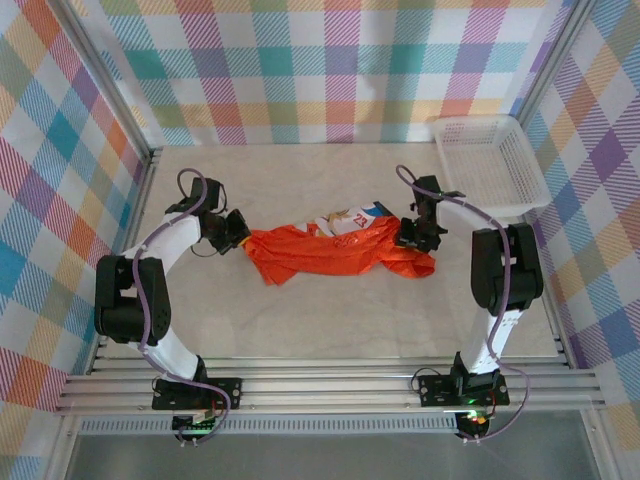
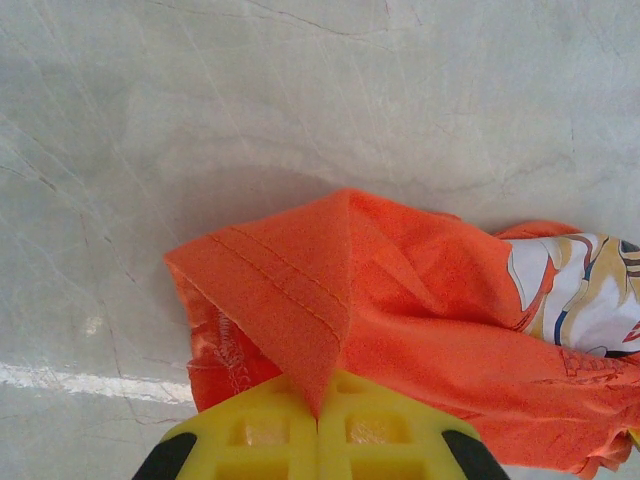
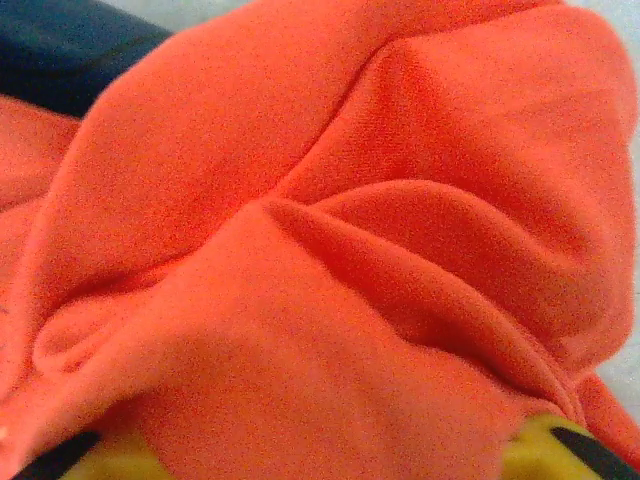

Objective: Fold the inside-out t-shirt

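Note:
The inside-out t-shirt [image 1: 330, 252] lies bunched in a long orange strip across the middle of the table, its white cartoon print [image 1: 350, 218] showing on the far side. My left gripper [image 1: 243, 237] is at the strip's left end. In the left wrist view its yellow jaws [image 2: 320, 400] are shut on a stitched hem fold of the t-shirt [image 2: 430, 300]. My right gripper [image 1: 408, 238] is at the right end. In the right wrist view orange cloth [image 3: 330, 200] drapes over it, and its yellow fingers [image 3: 530, 445] stand apart at the bottom corners.
A white mesh basket [image 1: 490, 160] sits at the far right corner of the table. Checked cloth walls close in the back and both sides. Pale table surface [image 2: 300, 100] stretches beyond the left end of the shirt.

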Motion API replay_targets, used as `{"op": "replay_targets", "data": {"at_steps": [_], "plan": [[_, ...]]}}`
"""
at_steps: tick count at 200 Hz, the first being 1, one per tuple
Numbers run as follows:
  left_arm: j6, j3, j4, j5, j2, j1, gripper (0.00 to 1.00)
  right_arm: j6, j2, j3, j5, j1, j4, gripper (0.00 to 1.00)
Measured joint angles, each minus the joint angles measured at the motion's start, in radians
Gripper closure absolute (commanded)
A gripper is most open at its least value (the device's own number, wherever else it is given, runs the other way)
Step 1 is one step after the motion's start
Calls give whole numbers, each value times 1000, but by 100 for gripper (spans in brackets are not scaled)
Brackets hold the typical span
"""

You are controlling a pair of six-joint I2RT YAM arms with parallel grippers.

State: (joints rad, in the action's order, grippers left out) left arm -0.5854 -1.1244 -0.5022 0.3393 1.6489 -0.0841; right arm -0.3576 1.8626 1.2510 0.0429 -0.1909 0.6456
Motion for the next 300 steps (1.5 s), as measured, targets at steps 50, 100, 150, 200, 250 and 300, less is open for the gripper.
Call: {"op": "replay_targets", "data": {"at_steps": [50, 100, 150, 200, 250, 300], "plan": [[0, 0, 0, 0, 0, -1, 100, -12, 11, 6, 23, -7, -13, 100], [3, -2, -1, 2, 3, -1, 100, -6, -63, 87, 40, -16, 86, 100], [8, -53, -19, -1, 58, 15, 100, 8, -364, 270, 108, -6, 227, 100], [34, -149, -59, -20, 75, 95, 100, -2, -531, 362, 309, 136, 310, 100], [39, -154, -78, -27, 64, 173, 100, -27, -538, 357, 463, 215, 333, 100], [21, -140, -64, -46, 57, 64, 100, -100, -384, 60, 514, 30, 131, 100]]}}
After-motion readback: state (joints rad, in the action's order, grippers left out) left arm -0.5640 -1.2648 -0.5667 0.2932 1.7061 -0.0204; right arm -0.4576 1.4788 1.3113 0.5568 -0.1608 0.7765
